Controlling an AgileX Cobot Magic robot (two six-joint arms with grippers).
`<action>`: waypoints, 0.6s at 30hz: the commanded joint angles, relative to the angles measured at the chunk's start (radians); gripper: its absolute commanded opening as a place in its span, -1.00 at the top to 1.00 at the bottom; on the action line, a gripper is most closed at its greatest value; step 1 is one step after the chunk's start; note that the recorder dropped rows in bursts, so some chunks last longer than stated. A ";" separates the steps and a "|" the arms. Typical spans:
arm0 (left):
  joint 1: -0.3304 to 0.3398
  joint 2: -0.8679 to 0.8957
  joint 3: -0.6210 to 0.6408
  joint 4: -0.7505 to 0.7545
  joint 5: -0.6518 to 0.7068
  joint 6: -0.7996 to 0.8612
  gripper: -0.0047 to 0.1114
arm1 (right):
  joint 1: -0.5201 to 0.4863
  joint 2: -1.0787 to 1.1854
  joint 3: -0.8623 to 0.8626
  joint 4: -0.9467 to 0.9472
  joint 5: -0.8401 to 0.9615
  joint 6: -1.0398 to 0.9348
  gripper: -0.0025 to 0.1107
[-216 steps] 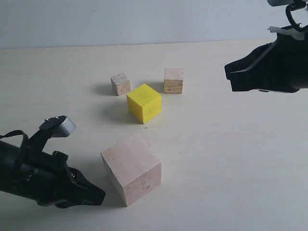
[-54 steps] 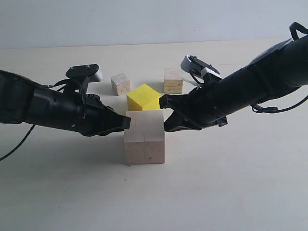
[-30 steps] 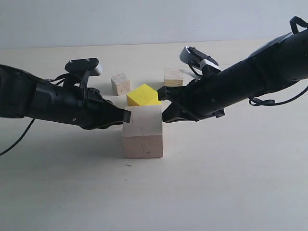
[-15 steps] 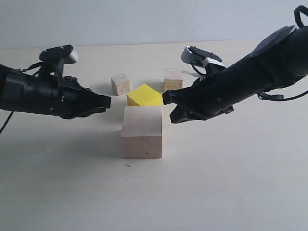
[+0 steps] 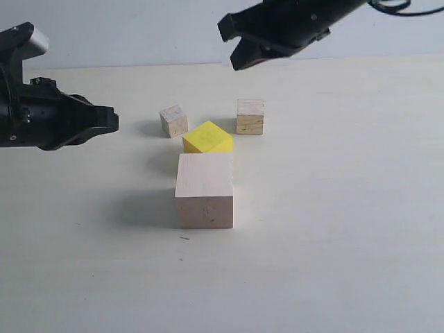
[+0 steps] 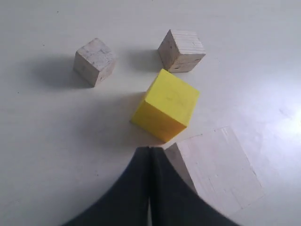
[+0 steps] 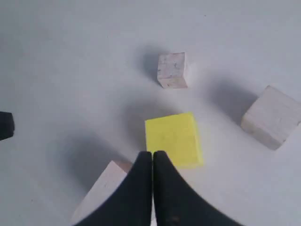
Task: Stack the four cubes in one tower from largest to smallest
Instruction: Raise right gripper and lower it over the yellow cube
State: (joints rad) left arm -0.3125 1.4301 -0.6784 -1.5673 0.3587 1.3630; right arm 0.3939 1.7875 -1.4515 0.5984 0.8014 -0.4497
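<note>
Pale pinkish cube [image 5: 205, 191] square-on, yellow cube [image 5: 207, 138] corner-forward just behind

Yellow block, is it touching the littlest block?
Apart. The left wrist view shows bare table between the yellow cube and the smallest cube.

Fingers [image 7: 138, 188] of the right gripper [image 7: 153, 154] meet; the yellow cube [image 7: 174, 139] sits just beyond, the pinkish cube [image 7: 106, 193] beside them, and a small greyish cube [image 7: 172, 69] and a pale cube [image 7: 272, 117] farther off.
</note>
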 commanded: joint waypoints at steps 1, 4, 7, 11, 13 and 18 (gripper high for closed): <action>0.003 -0.028 0.004 0.066 0.009 -0.068 0.92 | 0.017 0.078 -0.182 -0.132 0.125 0.058 0.69; 0.003 -0.037 0.004 0.066 0.009 -0.070 0.92 | 0.072 0.124 -0.244 -0.175 0.177 0.058 0.52; 0.003 -0.045 0.004 0.066 0.019 -0.070 0.92 | 0.145 0.165 -0.276 -0.235 0.168 0.058 0.42; 0.003 -0.067 0.004 0.113 0.041 -0.108 0.92 | 0.211 0.217 -0.332 -0.396 0.170 0.143 0.18; 0.003 -0.080 0.004 0.162 0.048 -0.150 0.92 | 0.235 0.246 -0.368 -0.497 0.172 0.231 0.02; 0.003 -0.115 0.004 0.262 0.051 -0.241 0.92 | 0.246 0.326 -0.464 -0.609 0.229 0.377 -0.38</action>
State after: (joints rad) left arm -0.3125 1.3360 -0.6784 -1.3490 0.3934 1.1677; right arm 0.6379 2.0782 -1.8688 0.0427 0.9982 -0.1415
